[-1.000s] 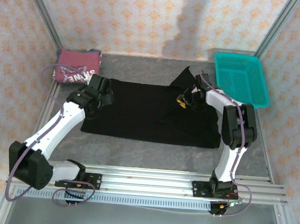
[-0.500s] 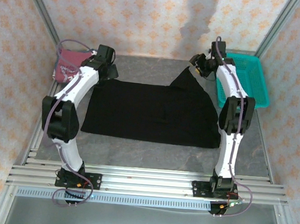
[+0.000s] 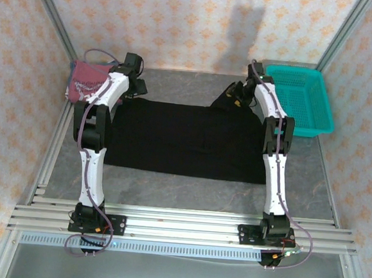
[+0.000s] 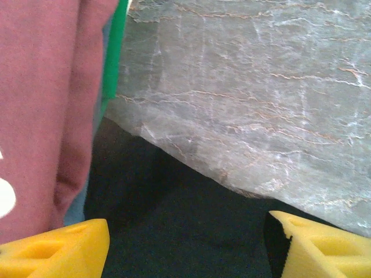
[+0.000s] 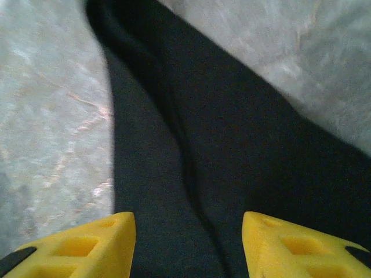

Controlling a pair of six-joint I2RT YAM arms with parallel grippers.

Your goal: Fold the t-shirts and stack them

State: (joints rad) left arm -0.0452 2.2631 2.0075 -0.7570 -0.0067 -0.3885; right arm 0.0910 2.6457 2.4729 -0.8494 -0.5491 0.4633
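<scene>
The black t-shirt [image 3: 186, 139] lies spread flat across the middle of the table. Its far right part rises into a folded point [image 3: 227, 94]. The dark red t-shirt [image 3: 86, 83] lies folded at the far left corner; its cloth [image 4: 40, 116] also fills the left of the left wrist view. My left gripper [image 3: 136, 89] is open over the black shirt's far left corner [image 4: 174, 231], yellow fingers [image 4: 58, 252] wide apart. My right gripper [image 3: 241, 97] is open above the shirt's far right folded ridge [image 5: 191, 174], nothing pinched between its fingers [image 5: 81, 246].
A teal mesh basket [image 3: 300, 100] stands at the far right corner, close to the right arm. A green cloth edge [image 4: 115, 52] shows under the red shirt. Metal frame posts and patterned walls enclose the table; bare grey tabletop [image 3: 169, 189] lies near the front rail.
Both arms have swung from the shirt's middle sides out to its far corners and straightened. The right gripper came down from near the basket onto the shirt's far right point.
</scene>
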